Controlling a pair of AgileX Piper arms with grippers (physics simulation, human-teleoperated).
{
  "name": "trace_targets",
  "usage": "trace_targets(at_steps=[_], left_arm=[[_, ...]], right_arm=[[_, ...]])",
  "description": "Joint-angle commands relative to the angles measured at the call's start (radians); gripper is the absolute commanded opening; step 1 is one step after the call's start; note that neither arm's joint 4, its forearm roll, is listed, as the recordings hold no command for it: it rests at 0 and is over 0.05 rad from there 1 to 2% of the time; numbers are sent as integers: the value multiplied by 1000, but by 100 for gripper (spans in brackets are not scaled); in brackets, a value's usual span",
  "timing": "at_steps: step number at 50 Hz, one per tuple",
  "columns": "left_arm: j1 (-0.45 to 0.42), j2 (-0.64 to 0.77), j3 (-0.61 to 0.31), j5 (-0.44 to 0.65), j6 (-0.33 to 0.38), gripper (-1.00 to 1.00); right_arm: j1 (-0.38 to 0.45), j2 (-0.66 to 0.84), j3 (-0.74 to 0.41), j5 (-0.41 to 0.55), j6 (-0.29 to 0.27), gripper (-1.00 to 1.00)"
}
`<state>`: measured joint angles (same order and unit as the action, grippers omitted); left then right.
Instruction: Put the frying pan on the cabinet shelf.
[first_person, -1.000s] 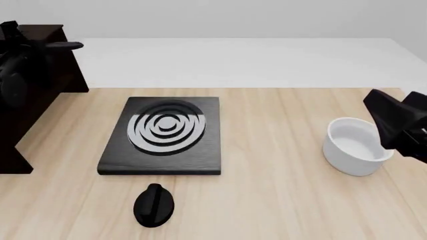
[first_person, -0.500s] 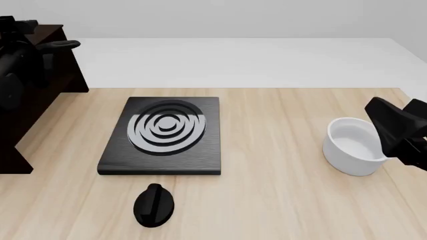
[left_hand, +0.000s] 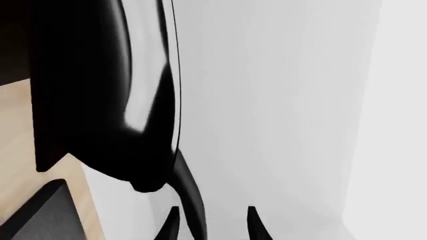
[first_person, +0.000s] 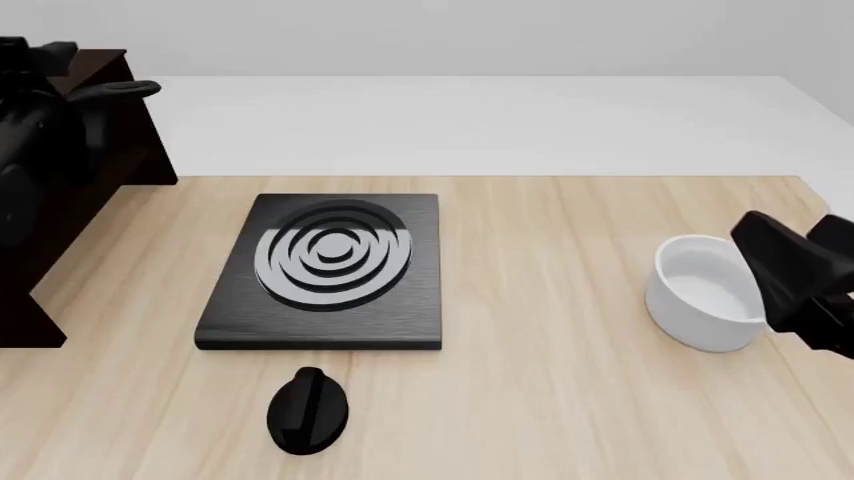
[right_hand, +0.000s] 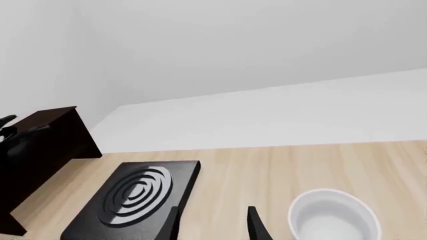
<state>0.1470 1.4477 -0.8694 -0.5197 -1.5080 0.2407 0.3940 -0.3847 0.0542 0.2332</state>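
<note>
1. A pale wooden surface (first_person: 561, 400) stood before a plain white wall, with the near-black cabinet (first_person: 80, 200) at its far left edge.
2. A square black stove plate (first_person: 324, 272) with silver rings lay mid-surface, a black knob (first_person: 308, 409) just in front of it, and a white handleless pot (first_person: 707, 291) sat well to the right.
3. The left hand (left_hand: 212, 222) was up at the cabinet top; its fingertips looked slightly parted either side of the frying pan (left_hand: 100, 100) handle, though whether they truly clamped it could not be told in the dark close-up.
4. The pan filled the left wrist view, tilted on edge; in the front view only its handle showed, poking out past the cabinet's top corner.
5. The right hand (right_hand: 212, 220) hung idle beside the white pot, fingers somewhat apart and empty.
6. To finish well, the left hand probably only needed to draw back clear of the pan, which already rested on the shelf.
7. No brand, label or writing was legible anywhere.
</note>
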Motion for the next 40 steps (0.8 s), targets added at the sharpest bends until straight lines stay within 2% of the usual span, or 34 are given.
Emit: trace_targets(at_steps=[1, 17, 20, 23, 29, 38, 40], left_arm=[[-15, -70, 68, -16, 24, 100], [-41, -171, 186, -40, 28, 100], [-25, -201, 194, -25, 52, 100], [-46, -230, 231, -34, 35, 100], [-91, -321, 279, -11, 48, 100], [-113, -399, 315, 28, 74, 100], [-118, -406, 330, 21, 63, 100]], right_arm=[[-2, -28, 16, 16, 3, 100], [-4, -54, 32, 28, 10, 100], [-6, -59, 39, 29, 11, 100], [-5, -69, 43, 35, 14, 100], [-14, -82, 42, 45, 11, 100], [-22, -95, 42, 56, 11, 100], [-21, -96, 44, 57, 12, 100]])
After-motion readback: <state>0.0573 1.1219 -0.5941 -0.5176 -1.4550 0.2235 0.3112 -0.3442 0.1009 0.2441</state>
